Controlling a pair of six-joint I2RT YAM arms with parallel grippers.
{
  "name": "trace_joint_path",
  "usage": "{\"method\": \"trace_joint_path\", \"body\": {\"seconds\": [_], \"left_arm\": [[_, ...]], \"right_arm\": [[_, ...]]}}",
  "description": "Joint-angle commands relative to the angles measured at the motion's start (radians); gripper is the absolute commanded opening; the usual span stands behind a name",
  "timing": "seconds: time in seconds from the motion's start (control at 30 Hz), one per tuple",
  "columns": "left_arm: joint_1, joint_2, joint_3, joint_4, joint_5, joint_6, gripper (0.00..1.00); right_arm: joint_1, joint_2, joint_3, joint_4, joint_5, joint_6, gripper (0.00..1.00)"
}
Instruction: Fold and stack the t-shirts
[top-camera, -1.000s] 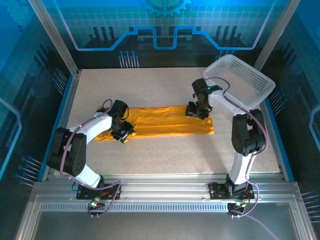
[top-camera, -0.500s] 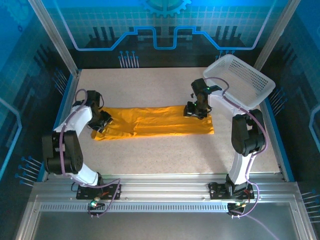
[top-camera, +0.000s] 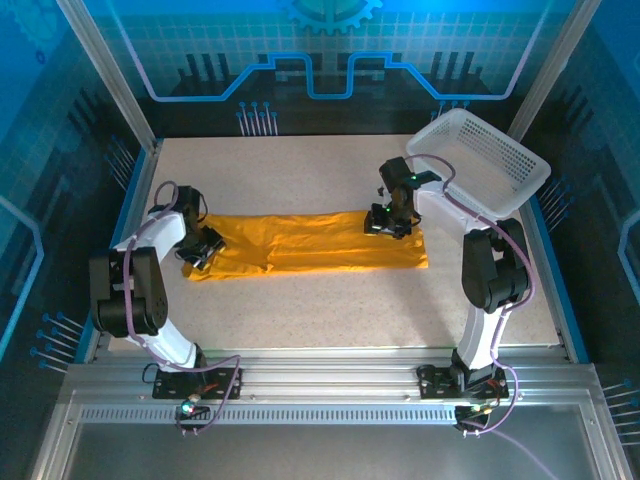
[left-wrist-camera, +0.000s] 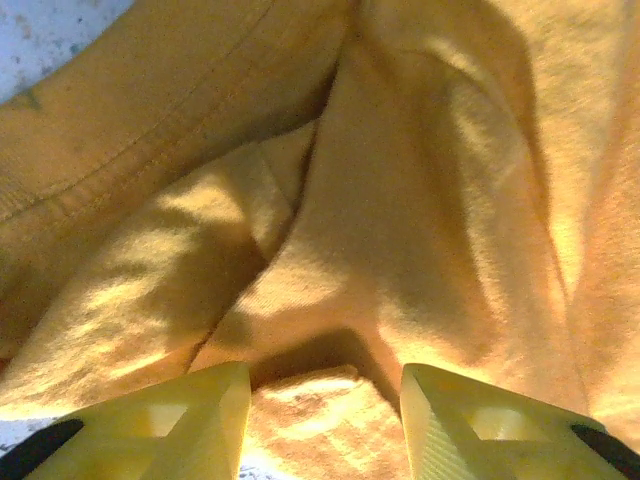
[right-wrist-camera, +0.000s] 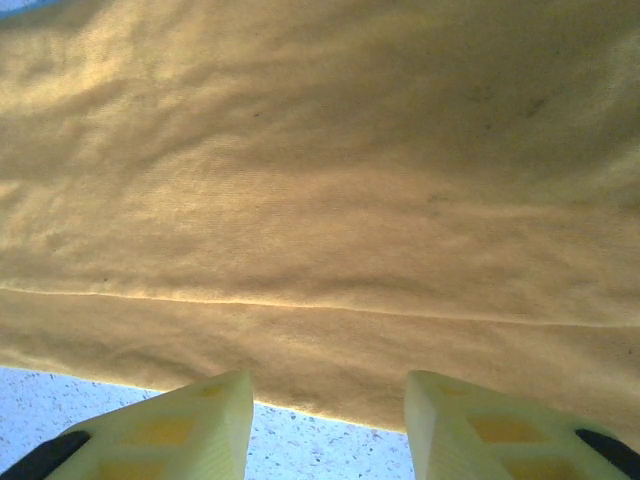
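One orange-yellow t-shirt (top-camera: 320, 242) lies folded into a long strip across the middle of the table. My left gripper (top-camera: 200, 250) sits low over its left end. In the left wrist view the shirt (left-wrist-camera: 400, 200) is rumpled, and a bump of cloth lies between the spread fingers of that gripper (left-wrist-camera: 325, 420), which is open. My right gripper (top-camera: 388, 225) rests over the strip's far edge near the right end. Seen from the right wrist, this gripper (right-wrist-camera: 328, 425) is open, its fingers straddling the cloth's edge (right-wrist-camera: 320, 300) with bare table between them.
A white mesh basket (top-camera: 480, 160) stands tilted at the back right corner, just behind the right arm. Speckled tabletop (top-camera: 350, 300) stretches from the shirt to the front rail. Blue walls and metal posts close in the sides.
My left arm has swung left along the shirt, from near its middle-left to its left end, and its jaws widened slightly. The right gripper shifted slightly left. The shirt lies as before.
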Motion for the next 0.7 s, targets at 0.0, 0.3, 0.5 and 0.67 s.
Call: {"method": "trace_joint_path", "body": {"seconds": [0.0, 0.3, 0.5, 0.67], "left_arm": [[0.007, 0.018, 0.006, 0.028, 0.030, 0.051, 0.45], [0.007, 0.012, -0.038, 0.024, 0.042, 0.103, 0.37], [0.006, -0.021, -0.059, 0.018, 0.008, 0.110, 0.12], [0.006, -0.059, -0.058, -0.009, -0.055, 0.108, 0.00]], "right_arm": [[0.010, -0.009, 0.003, -0.001, -0.024, -0.008, 0.44], [0.010, -0.011, -0.003, 0.002, -0.024, -0.002, 0.44], [0.009, 0.000, -0.004, 0.009, -0.034, 0.010, 0.44], [0.009, 0.001, 0.001, 0.008, -0.032, 0.010, 0.44]]}}
